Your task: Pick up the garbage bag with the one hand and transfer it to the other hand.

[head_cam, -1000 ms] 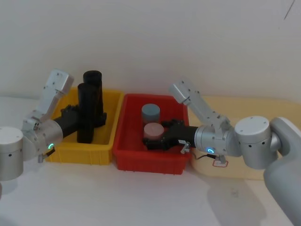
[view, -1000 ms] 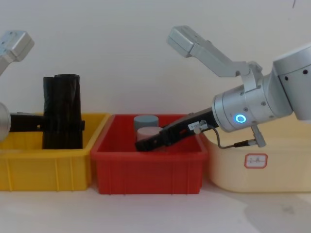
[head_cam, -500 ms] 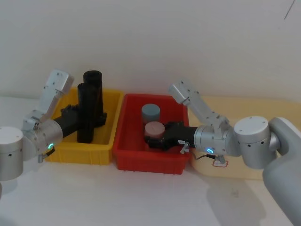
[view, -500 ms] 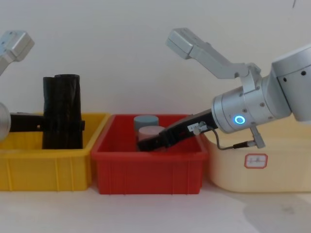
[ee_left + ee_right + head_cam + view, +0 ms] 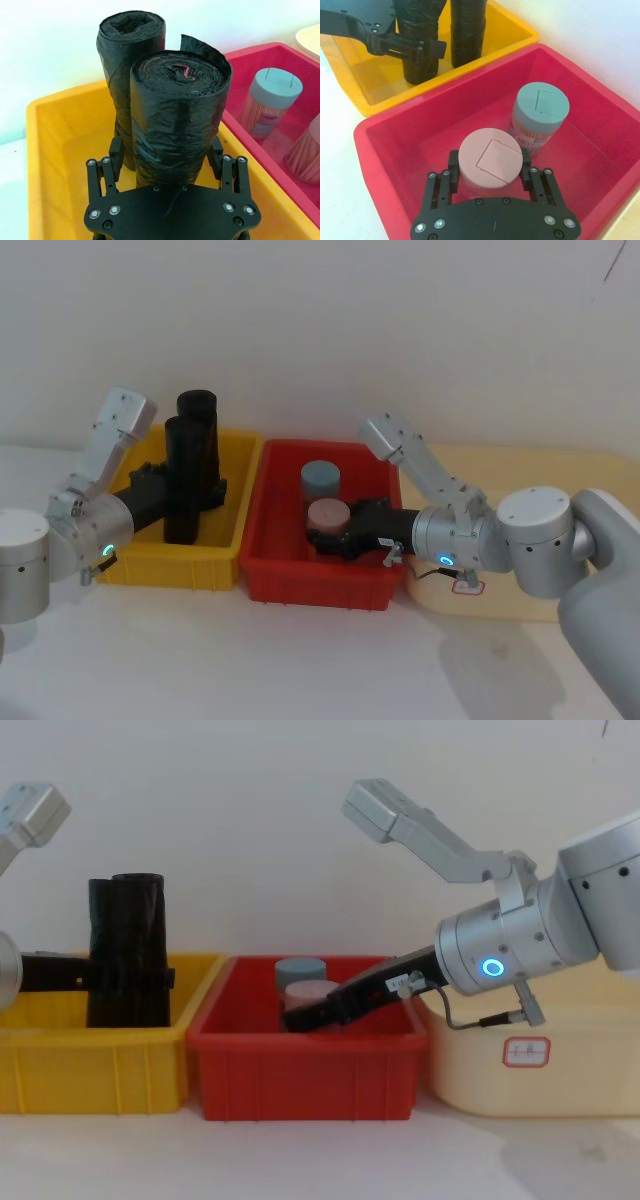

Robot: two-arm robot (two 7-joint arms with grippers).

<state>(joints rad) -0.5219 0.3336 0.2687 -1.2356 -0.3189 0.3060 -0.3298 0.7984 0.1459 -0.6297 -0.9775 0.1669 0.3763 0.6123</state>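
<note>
While left gripper's open fingers straddle garbage bag (image 5: pixel 175 100), right gripper clenches a jar (image 5: pixel 491 152).

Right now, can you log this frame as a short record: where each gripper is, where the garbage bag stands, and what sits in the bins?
left gripper: inside the yellow bin, straddling the garbage bag
garbage bag: upright on the yellow bin's floor, the nearer of two black rolls, not yet lifted
second roll: upright behind it, same bin
right gripper: inside the red bin, gripping the pink-lidded jar
blue-lidded jar: upright in the red bin, beyond the pink one
handover: not started
</note>
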